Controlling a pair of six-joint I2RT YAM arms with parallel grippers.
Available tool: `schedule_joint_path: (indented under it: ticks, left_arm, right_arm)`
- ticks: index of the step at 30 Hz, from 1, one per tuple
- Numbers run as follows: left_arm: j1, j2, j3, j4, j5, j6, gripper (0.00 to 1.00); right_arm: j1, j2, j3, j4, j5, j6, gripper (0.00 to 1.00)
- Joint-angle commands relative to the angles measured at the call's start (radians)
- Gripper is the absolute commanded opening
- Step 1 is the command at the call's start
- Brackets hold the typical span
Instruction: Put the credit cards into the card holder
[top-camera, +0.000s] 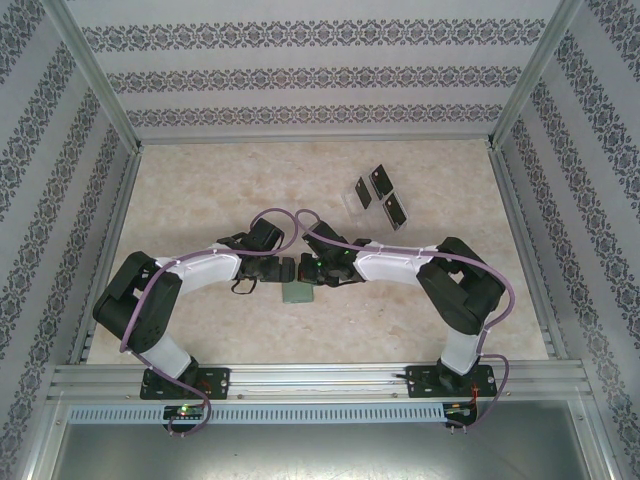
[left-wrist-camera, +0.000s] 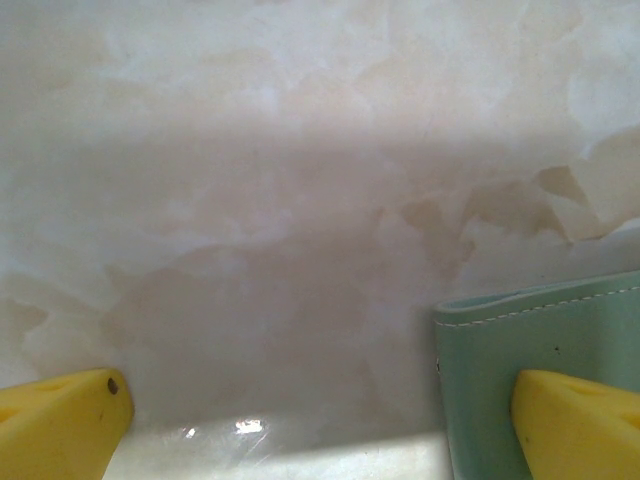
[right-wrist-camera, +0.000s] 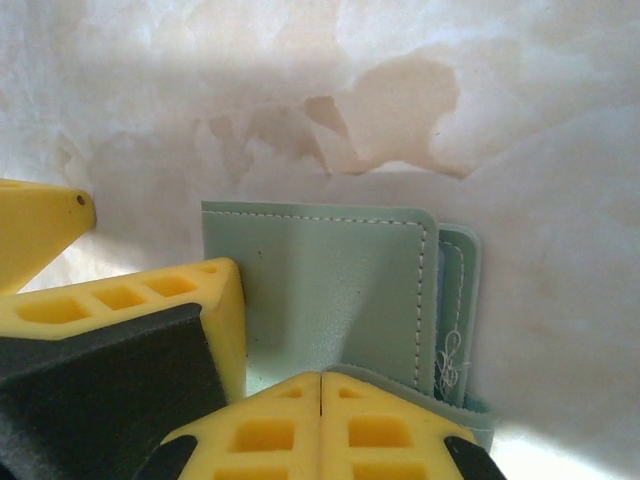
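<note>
Yellow fingertips of the right gripper (right-wrist-camera: 320, 385) sit pressed together at 6 o'clock in the right wrist view. They rest against the near edge of the card holder (right-wrist-camera: 320, 290), where a green flap curls up beside them; whether they pinch it I cannot tell. Opposite, the left gripper (left-wrist-camera: 320, 425) stands spread wide, one finger (left-wrist-camera: 575, 420) over the holder's corner at 4 o'clock, the other over bare table (left-wrist-camera: 300, 200). From above, the holder lies between both wrists, and three credit cards (top-camera: 381, 181) lie well apart from it at 1 o'clock.
</note>
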Motion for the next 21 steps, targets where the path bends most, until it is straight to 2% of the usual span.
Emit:
schedule_joint_path:
  ticks: [1, 12, 21]
  left_arm:
    - [-0.006, 0.055, -0.057, -0.005, 0.006, -0.008, 1.00]
    - [-0.007, 0.054, -0.053, -0.009, 0.007, -0.007, 1.00]
    - [-0.007, 0.054, -0.051, -0.012, 0.001, -0.004, 1.00]
  right_arm:
    - [0.020, 0.035, 0.019, -0.032, -0.009, -0.013, 0.00]
    - [0.043, 0.090, 0.051, -0.120, 0.005, -0.030, 0.00]
    - [0.057, 0.028, 0.032, -0.133, 0.020, -0.053, 0.00]
